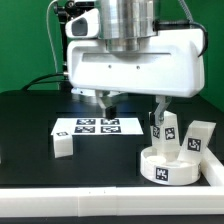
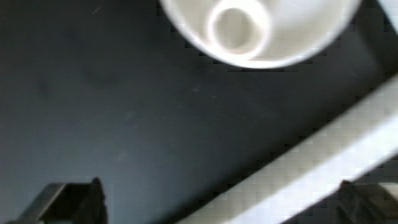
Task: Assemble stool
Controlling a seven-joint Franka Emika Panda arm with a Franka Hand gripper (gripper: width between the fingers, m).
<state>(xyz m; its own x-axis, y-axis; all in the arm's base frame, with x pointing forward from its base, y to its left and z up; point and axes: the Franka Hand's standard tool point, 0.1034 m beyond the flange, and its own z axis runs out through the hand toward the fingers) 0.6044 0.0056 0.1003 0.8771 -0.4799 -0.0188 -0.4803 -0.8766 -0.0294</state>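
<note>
The round white seat disc (image 1: 170, 166) lies at the front of the exterior view's right, with a tag on its side wall. Two white leg blocks (image 1: 160, 131) (image 1: 198, 138) stand in it, both tagged. A third leg block (image 1: 62, 145) lies alone toward the exterior view's left. My gripper (image 1: 135, 103) hangs open above the front of the black table, holding nothing. In the wrist view my gripper (image 2: 217, 206) shows only its two dark fingertips (image 2: 71, 204), wide apart over bare table. A round white stool part (image 2: 253, 30) with an oval hole lies ahead of them.
The marker board (image 1: 95, 127) lies flat on the black table under the arm. A long white edge rail (image 1: 205, 186) runs along the table's front and right, and the rail (image 2: 329, 150) crosses the wrist view diagonally. Green wall and cables stand behind.
</note>
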